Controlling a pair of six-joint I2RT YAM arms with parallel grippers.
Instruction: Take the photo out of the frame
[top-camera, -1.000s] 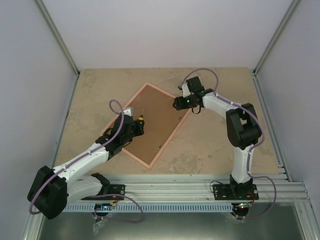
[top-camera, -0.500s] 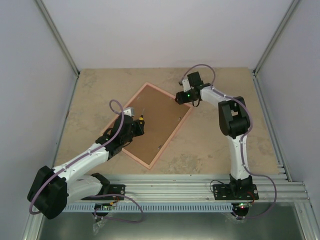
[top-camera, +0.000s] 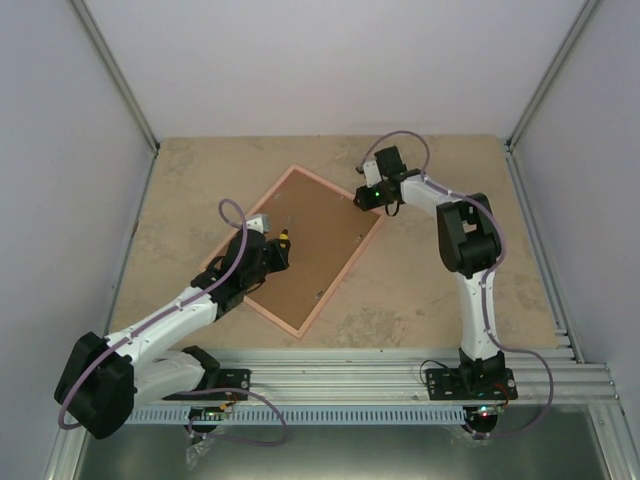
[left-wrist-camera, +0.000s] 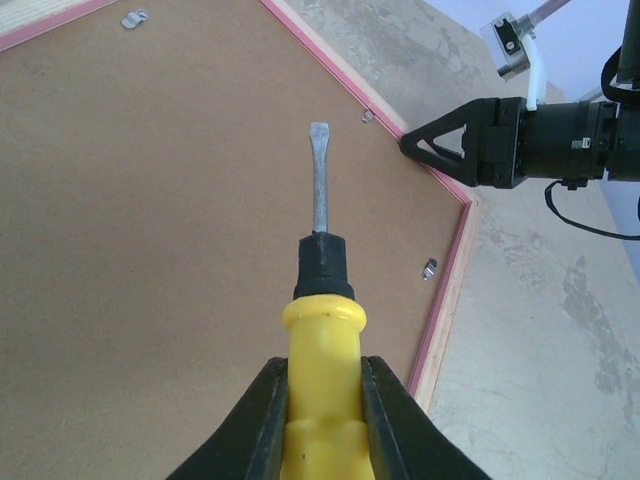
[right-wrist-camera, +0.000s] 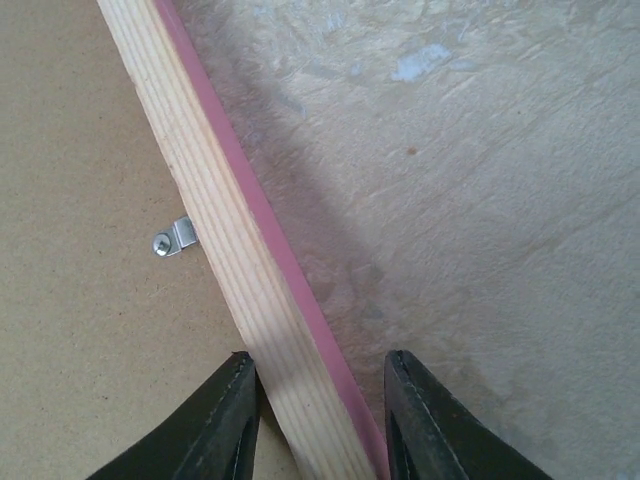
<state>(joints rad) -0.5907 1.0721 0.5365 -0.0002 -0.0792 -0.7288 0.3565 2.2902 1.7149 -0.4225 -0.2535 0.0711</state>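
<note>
From overhead, the frame (top-camera: 312, 235) lies back-up and askew at mid-table (top-camera: 430, 300); the photo is hidden under its brown board. The right wrist view shows the bare wood rail and a metal clip (right-wrist-camera: 172, 240) at its 9 o'clock. There the right fingers (right-wrist-camera: 225, 415) straddle that rail, close on both sides; I cannot tell whether they pinch it. The left wrist view shows the left fingers (left-wrist-camera: 262, 405) clamped on a yellow screwdriver (left-wrist-camera: 320, 300), blade pointing to 12 o'clock over the board.

The frame (top-camera: 318, 232) is laid back-up at the table's (top-camera: 430, 300) middle, a screwdriver (left-wrist-camera: 320, 300) held over its left half, the right gripper (right-wrist-camera: 318, 360) set astride its far-right edge.
</note>
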